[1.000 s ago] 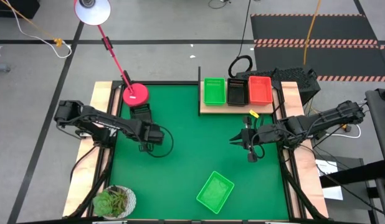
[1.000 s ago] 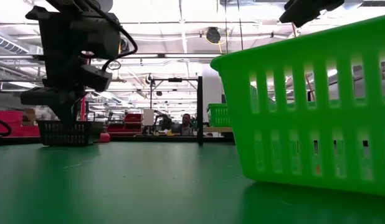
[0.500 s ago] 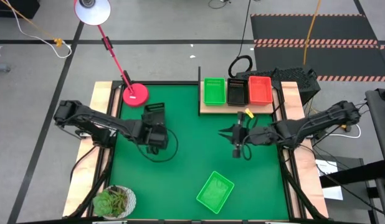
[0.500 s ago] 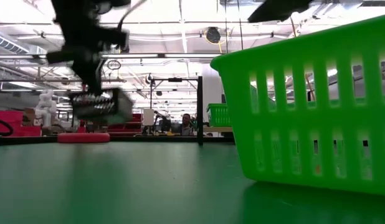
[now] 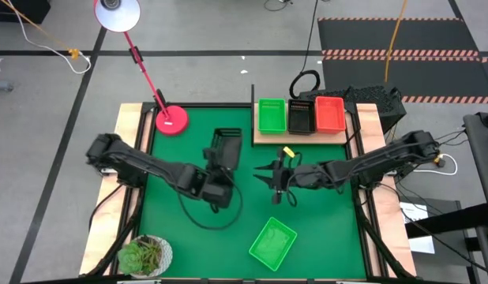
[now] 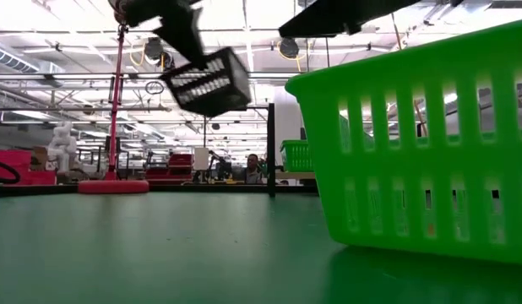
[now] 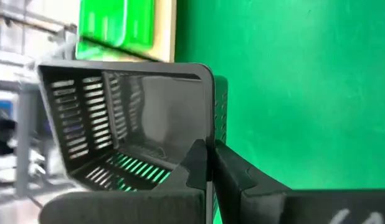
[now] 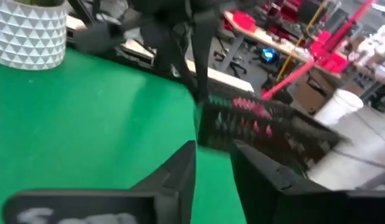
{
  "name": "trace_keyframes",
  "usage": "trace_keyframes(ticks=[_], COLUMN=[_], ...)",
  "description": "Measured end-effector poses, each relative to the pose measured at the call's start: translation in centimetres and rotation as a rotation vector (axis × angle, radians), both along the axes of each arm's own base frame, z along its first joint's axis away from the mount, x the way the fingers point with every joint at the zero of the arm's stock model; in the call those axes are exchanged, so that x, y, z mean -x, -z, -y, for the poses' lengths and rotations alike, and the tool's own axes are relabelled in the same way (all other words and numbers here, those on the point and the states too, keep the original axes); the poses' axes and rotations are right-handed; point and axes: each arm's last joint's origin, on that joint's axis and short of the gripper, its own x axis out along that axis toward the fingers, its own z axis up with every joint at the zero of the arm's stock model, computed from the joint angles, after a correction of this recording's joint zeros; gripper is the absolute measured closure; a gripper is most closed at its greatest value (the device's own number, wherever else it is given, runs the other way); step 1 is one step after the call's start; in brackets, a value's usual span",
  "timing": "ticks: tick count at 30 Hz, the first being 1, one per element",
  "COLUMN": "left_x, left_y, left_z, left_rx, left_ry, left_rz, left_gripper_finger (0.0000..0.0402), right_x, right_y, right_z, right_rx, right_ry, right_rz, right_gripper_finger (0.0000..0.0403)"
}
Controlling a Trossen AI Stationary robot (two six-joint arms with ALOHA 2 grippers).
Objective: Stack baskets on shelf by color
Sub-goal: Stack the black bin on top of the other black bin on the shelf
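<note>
Shelf (image 5: 301,137) is set at the bench's (image 5: 189,229) far edge, right of centre. Three baskets are lined up on it side by side, touching: left one (image 5: 271,115), middle one (image 5: 300,115), right one (image 5: 330,113). A lamp base (image 5: 171,120) sits at the far-left corner, a plant pot (image 5: 145,255) at the near-left corner. A loose basket (image 5: 272,242) lies near the front edge, slightly right of centre, turned at an angle. Another basket (image 5: 225,149) is held off the bench near the middle, tilted, by the left gripper (image 5: 219,175). The right gripper (image 5: 274,178) is placed just right of it, over mid-bench, w/ nothing in it.
</note>
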Motion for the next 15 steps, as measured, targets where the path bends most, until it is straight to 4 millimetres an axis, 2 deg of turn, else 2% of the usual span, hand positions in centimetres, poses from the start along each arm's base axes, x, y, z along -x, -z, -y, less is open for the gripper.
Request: trace_keyframes(ticks=[4, 8, 15], left_x=[-3.0, -4.9, -5.7], left_y=[1.0, 1.2, 0.7], left_z=[0.7, 1.3, 1.8], left_rx=[-0.067, -0.091, -0.097], left_ry=[0.053, 0.087, 0.096], left_rz=[-0.068, -0.09, -0.084], left_gripper_finger=[0.0394, 0.0393, 0.0394], right_x=[-0.5, -1.0, -2.0], right_y=[0.1, 0.6, 2.0], right_z=[-0.2, -0.4, -0.2], right_rx=[0.0, -0.002, 0.007], right_ry=[-0.041, -0.044, -0.031], right_rz=[0.014, -0.022, -0.05], right_gripper_finger=[0.0271, 0.0243, 0.0234])
